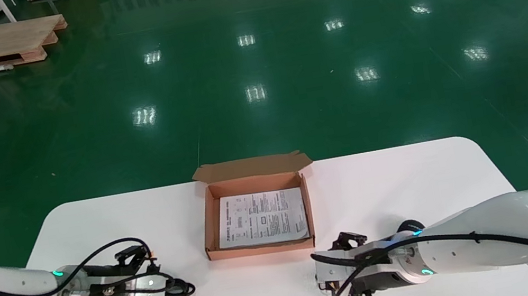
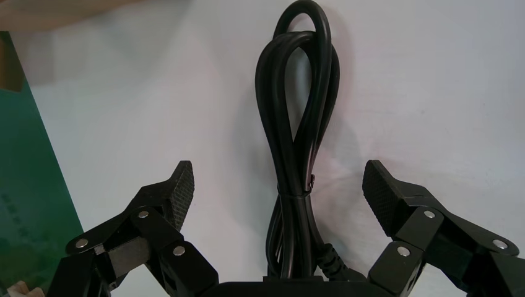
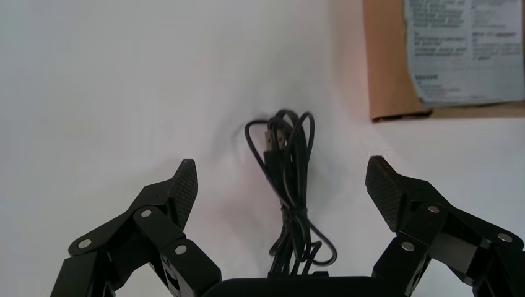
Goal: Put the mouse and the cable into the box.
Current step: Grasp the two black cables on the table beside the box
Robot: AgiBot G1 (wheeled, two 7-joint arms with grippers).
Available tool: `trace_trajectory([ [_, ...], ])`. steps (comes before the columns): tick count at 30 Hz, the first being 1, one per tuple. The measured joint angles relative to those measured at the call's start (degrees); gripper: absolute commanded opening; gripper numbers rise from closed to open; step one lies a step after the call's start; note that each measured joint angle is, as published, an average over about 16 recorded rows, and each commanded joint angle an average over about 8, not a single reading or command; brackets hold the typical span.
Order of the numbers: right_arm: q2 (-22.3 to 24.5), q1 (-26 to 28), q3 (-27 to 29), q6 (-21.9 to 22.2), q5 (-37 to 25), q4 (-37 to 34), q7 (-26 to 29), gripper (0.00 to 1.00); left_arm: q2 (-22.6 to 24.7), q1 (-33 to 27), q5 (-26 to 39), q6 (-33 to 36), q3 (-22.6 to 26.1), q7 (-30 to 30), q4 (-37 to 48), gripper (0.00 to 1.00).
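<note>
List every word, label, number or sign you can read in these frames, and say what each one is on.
Printed sheet lying in the box: lines of text and a diagram, all too small and blurred to read in any view.
Thick black cable ahead of the open left end effector: no legible marking.
Thin cable ahead of the open right end effector: no legible marking.
No other text is visible.

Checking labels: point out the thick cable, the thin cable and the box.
thick cable [image 2: 292, 185]: left wrist view, strands above the tie.
thin cable [image 3: 291, 207]: right wrist view, tied waist.
box [image 1: 211, 221]: head view, left wall.
</note>
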Motion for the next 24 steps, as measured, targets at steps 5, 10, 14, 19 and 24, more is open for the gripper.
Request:
trace_trajectory([
  [5, -0.5, 0.7, 0.0, 0.3, -0.1, -2.1, -0.9, 0.99, 0.0, 0.0, 0.0, 0.0, 0.0, 0.0, 0.0, 1.0],
  [10, -0.5, 0.9, 0.0, 0.3, 0.2, -2.7, -1.2, 0.84, 0.0, 0.0, 0.0, 0.0, 0.0, 0.0, 0.0, 0.99],
  [14, -0.5, 0.9, 0.1, 0.2, 0.2, -2.9, -1.2, 0.9, 0.0, 0.0, 0.0, 0.0, 0.0, 0.0, 0.0, 1.0],
  [19, -0.6, 0.8, -0.1, 0.3, 0.0, -3.1, -1.1, 1.0, 0.0, 0.0, 0.0, 0.0, 0.0, 0.0, 0.0, 1.0],
  [24, -0.9, 0.9, -0.3, 0.7, -0.7, -3.7, -0.8, 1.0, 0.0, 0.0, 0.0, 0.0, 0.0, 0.0, 0.0, 1.0],
])
